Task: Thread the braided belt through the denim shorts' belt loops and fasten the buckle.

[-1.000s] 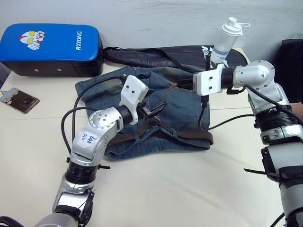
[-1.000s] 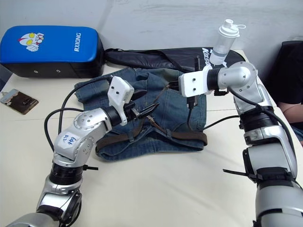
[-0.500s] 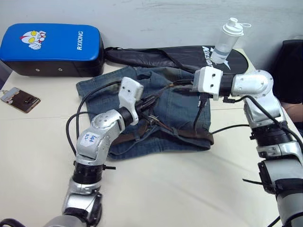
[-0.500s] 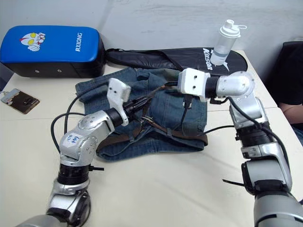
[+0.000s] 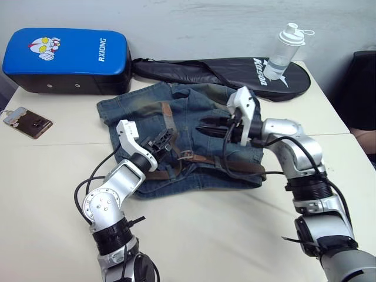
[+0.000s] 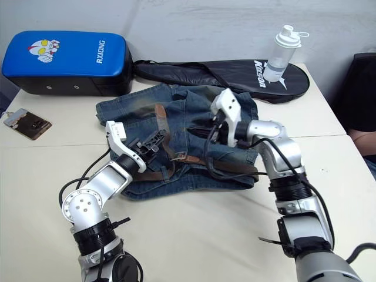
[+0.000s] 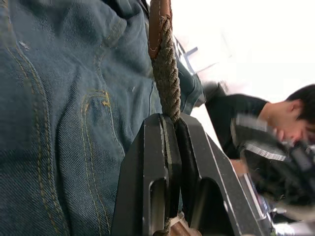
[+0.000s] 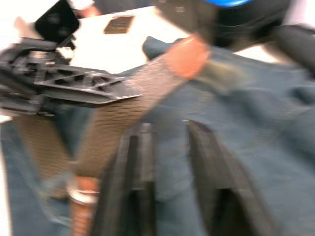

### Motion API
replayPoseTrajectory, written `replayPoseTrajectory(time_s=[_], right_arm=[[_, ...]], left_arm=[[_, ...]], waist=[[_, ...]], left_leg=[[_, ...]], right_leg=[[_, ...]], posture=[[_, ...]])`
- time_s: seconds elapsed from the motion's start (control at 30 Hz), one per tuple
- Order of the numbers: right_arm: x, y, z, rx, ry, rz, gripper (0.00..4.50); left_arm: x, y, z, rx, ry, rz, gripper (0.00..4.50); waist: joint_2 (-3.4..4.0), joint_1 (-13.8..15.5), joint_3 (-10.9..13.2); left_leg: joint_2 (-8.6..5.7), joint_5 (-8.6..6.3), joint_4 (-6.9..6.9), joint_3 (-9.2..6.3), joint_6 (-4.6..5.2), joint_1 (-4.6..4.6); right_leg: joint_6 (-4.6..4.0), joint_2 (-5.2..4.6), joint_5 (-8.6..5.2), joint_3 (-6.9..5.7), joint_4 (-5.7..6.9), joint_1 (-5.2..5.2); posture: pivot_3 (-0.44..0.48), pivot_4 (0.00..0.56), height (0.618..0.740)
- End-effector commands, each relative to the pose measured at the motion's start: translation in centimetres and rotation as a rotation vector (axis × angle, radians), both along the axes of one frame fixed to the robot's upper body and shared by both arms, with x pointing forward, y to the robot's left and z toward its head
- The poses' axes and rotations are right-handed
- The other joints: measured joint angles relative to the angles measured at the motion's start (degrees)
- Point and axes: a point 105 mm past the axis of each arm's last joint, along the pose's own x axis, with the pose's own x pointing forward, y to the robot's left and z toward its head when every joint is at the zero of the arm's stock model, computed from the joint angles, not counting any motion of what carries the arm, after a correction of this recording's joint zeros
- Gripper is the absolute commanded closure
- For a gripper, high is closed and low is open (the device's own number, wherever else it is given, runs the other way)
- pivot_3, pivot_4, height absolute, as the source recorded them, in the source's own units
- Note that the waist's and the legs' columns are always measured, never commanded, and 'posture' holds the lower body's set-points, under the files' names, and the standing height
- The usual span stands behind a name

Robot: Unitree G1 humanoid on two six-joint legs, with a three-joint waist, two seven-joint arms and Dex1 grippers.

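My left gripper pinches the braided belt, whose free end runs from it toward the far side over the denim shorts. My right gripper, fingers apart and empty, hovers just right of that strap.

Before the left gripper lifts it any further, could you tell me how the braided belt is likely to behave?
Probably floppy: the braided belt curves loosely over the denim shorts beyond the left gripper, which is shut on it. Its woven texture looks grippy, so slipping seems unlikely. The free end may swing or drag.
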Motion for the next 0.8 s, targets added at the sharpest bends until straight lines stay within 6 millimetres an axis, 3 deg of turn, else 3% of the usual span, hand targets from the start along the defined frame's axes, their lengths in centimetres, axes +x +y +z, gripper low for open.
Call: replayPoseTrajectory(time_s=[0.03, 0.17, 0.27, 0.3, 0.4, 0.6, 0.8], right_arm=[[-2.5, 3.2, -2.2, -0.02, 0.149, 0.116, 4.46], [-3.9, 3.5, -6.5, -0.143, 0.284, 0.139, 4.46], [-3.9, 2.7, -10.9, -0.299, 0.341, 0.089, 4.46], [-3.7, 2.6, -11.4, -0.314, 0.346, 0.077, 4.46], [-3.4, 2.4, -10.3, -0.31, 0.317, 0.086, 4.46], [-3.2, 1.5, -3.8, -0.145, 0.239, 0.177, 4.46], [-2.1, 0.2, -4.4, -0.268, 0.198, 0.156, 4.46]], left_arm=[[-0.9, 0.0, 1.0, -0.063, -0.008, 0.011, 4.5], [-1.0, 0.8, 0.7, -0.068, 0.016, 0.043, 4.5], [-1.1, 1.1, -0.9, 0.052, 0.074, 0.03, 4.5], [-1.2, 1.2, -1.1, 0.062, 0.081, 0.022, 4.5], [-1.6, 2.2, -1.3, 0.08, 0.081, 0.021, 4.5], [-2.8, 4.4, -2.6, 0.178, 0.103, 0.026, 4.5], [-2.8, 4.1, -4.1, 0.237, 0.129, 0.011, 4.5]], waist=[[-0.01, 0.1, 0.0], [-0.09, 0.0, -0.1], [-0.1, 0.0, -0.1], [-0.11, -0.1, -0.1], [-0.33, 0.0, -0.2], [-0.51, 0.0, -0.3], [-0.53, 0.0, -0.3]], left_leg=[[-0.02, 0.0, -0.01, 0.0, 0.0, 0.0], [-0.04, -0.01, -0.01, -0.03, 0.01, -0.01], [-0.03, -0.02, -0.02, -0.03, 0.0, -0.01], [-0.04, -0.02, -0.02, -0.03, 0.0, -0.01], [-0.01, -0.04, -0.03, -0.02, -0.07, 0.1], [-0.02, -0.09, -0.03, -0.06, -0.1, 0.02], [-0.01, -0.15, -0.06, -0.07, -0.12, 0.03]], right_leg=[[0.0, 0.0, 0.0, 0.0, -0.01, 0.0], [0.01, 0.0, 0.0, 0.0, -0.04, 0.01], [0.0, 0.02, 0.0, 0.0, -0.05, 0.0], [0.0, 0.02, 0.0, 0.0, -0.05, 0.0], [-0.01, 0.08, -0.01, 0.01, -0.04, 0.06], [-0.01, 0.02, 0.0, -0.02, -0.09, 0.04], [-0.03, 0.02, -0.02, -0.03, -0.14, 0.04]], posture=[[0.0, 0.15, 0.74], [0.0, 0.15, 0.74], [0.0, 0.15, 0.74], [0.0, 0.15, 0.74], [0.0, 0.15, 0.74], [0.0, 0.15, 0.74], [0.0, 0.15, 0.74]])
